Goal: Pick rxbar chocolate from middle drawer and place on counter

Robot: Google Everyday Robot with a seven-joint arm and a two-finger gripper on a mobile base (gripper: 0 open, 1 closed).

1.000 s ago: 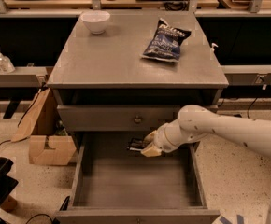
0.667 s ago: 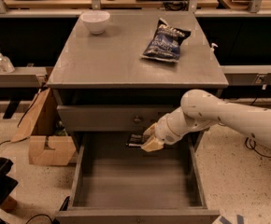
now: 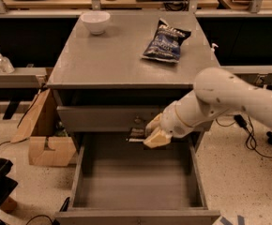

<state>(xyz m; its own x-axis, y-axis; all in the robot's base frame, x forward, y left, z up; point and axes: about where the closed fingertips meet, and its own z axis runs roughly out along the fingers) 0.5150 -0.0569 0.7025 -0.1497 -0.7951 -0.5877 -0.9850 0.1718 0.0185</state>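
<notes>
Below the grey matte counter (image 3: 112,60), my gripper (image 3: 149,137) hangs over the open grey wooden middle drawer (image 3: 136,184), clamped on the small black-wrapped rxbar chocolate (image 3: 136,135), which I fear may snag the overhang.

You've got a tan end effector (image 3: 149,137) at the tip; right of it, white rounded arm (image 3: 230,95) w/ thin orange seam.

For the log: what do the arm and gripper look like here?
The arm is a smooth, rounded white casing with a thin orange ring near the wrist. The gripper, just over the middle drawer, has pale tan, blocky fingers.
</notes>
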